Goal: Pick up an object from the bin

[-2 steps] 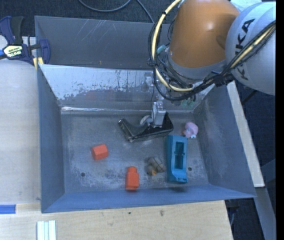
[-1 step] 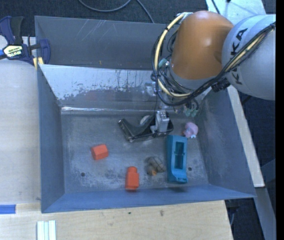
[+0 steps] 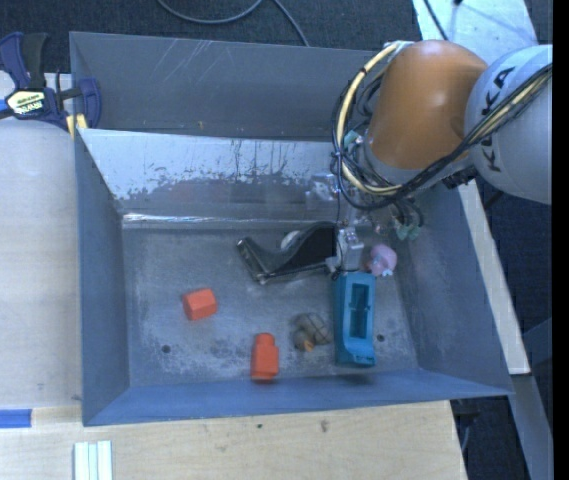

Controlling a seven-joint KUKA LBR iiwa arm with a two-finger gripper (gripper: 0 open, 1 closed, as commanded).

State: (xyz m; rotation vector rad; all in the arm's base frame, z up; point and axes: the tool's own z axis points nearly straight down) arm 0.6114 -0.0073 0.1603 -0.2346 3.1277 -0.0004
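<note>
Toward the right side of the grey metal bin (image 3: 99,298), the gripper (image 3: 350,246) hangs low over the floor, under the arm's rounded orange cover (image 3: 419,103) and its loops of cable (image 3: 349,118). Whether it is released or clenched cannot be told, and nothing can be seen held in it. It stands at the right end of a black angled plastic piece (image 3: 282,255), which lies flat and stretches off toward the bin's middle; contact between the two cannot be made out. Just beside the gripper, toward the right wall, sits a small pale pink rounded thing (image 3: 382,259). Directly nearer the front wall lies a bright blue rectangular block with a dark slot (image 3: 356,320), its long side running from the gripper straight toward that wall. A small brownish-grey lump (image 3: 310,333) rests just left of that block. Farther left along the front wall lies an orange cylinder (image 3: 264,357), and an orange cube (image 3: 200,304) sits well apart, toward the left wall.
</note>
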